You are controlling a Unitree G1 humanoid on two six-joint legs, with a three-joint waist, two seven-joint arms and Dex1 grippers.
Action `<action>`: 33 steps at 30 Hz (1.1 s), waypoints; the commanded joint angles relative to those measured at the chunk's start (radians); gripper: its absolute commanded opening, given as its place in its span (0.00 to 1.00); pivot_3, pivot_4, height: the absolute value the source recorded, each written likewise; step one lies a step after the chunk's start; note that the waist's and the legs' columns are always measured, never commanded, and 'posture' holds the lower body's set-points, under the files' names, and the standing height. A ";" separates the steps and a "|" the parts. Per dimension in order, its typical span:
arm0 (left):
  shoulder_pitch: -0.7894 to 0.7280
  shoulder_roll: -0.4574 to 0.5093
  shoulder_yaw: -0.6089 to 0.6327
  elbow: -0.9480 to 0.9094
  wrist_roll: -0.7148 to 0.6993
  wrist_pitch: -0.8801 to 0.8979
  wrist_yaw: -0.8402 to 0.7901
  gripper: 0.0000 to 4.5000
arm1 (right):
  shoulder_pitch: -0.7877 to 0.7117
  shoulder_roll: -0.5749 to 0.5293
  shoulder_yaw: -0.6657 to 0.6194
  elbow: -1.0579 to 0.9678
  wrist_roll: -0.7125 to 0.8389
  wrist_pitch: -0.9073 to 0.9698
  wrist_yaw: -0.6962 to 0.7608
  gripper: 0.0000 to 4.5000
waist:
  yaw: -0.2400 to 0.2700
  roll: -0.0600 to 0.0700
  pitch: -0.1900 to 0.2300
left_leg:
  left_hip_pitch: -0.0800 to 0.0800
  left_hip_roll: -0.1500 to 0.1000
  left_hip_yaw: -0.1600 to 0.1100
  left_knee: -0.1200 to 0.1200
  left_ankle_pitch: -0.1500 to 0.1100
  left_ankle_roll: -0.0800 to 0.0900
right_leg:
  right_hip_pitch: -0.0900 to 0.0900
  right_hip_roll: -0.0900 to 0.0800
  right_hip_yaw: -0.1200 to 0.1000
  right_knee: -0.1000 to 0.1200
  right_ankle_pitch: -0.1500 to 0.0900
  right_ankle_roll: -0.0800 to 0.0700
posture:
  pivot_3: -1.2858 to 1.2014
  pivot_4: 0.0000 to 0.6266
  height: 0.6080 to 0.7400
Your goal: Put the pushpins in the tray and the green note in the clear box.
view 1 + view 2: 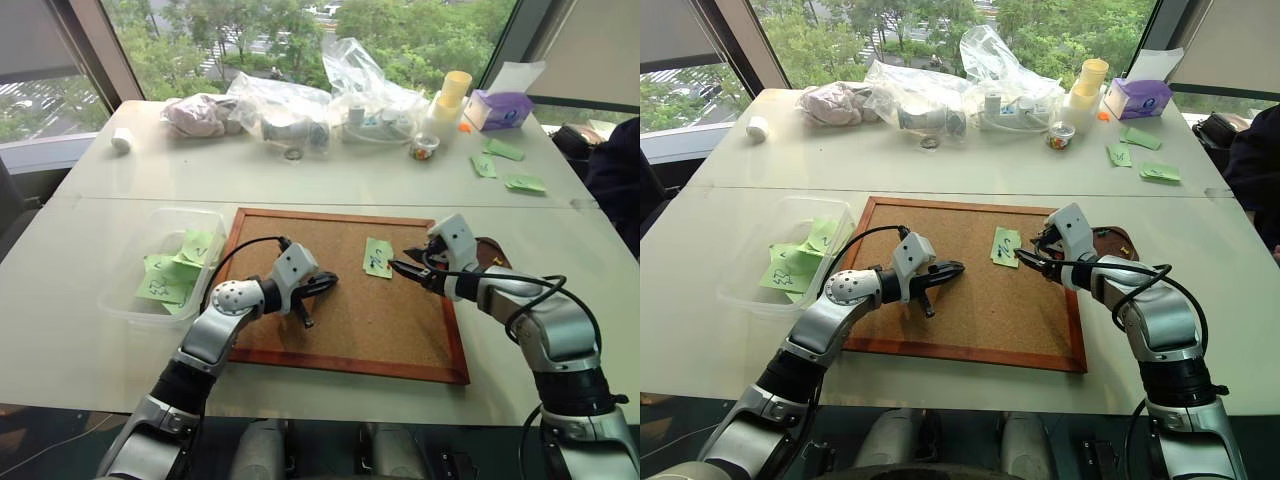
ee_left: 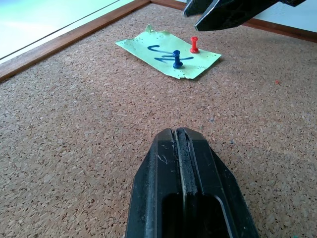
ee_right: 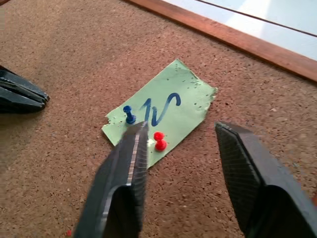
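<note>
The white table (image 1: 330, 180) carries everything, and on its near part lies the large cork board (image 1: 345, 320) with a wooden frame. To the left of the board stands the clear box (image 1: 125, 285), and it already contains several green slips (image 1: 168, 280), at least four, though the pile overlaps so an exact count is not possible. At the right edge of the board sits the small dark brown tray (image 1: 1118, 243), partly hidden behind the right arm; whether any pin is already inside it cannot be read. One green note (image 3: 161, 111) with a blue scribble is on the cork, and it is fixed there by two pushpins: one blue pushpin (image 3: 129, 114) and one red pushpin (image 3: 159, 141). So this part of the task seems to be at its beginning: both pins are in the note, and the note is not yet in the box. Three more green slips (image 1: 505, 165) lie far away on the table near the window, beside the bags. The right gripper (image 3: 181, 148) hangs just above the note with its two fingers apart and nothing between them, and the red pin stands close to its left finger. The left gripper (image 1: 320, 288) rests over the bare cork, well apart from the note, with its fingers pressed together and holding nothing. What is left, in my judgement, is to pull out both pins, bring them to the tray, and then carry the note to the box.
</note>
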 commanded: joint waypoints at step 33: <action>0.049 -0.001 -0.035 0.038 0.041 0.037 0.014 0.00 | -0.034 -0.035 -0.159 -0.024 0.028 -0.004 -0.033 0.01 | 0.006 0.000 0.000 | -0.003 0.000 0.000 0.000 -0.001 0.001 | -0.003 -0.001 0.000 0.000 0.000 0.000 | 0.52 0.24 1.00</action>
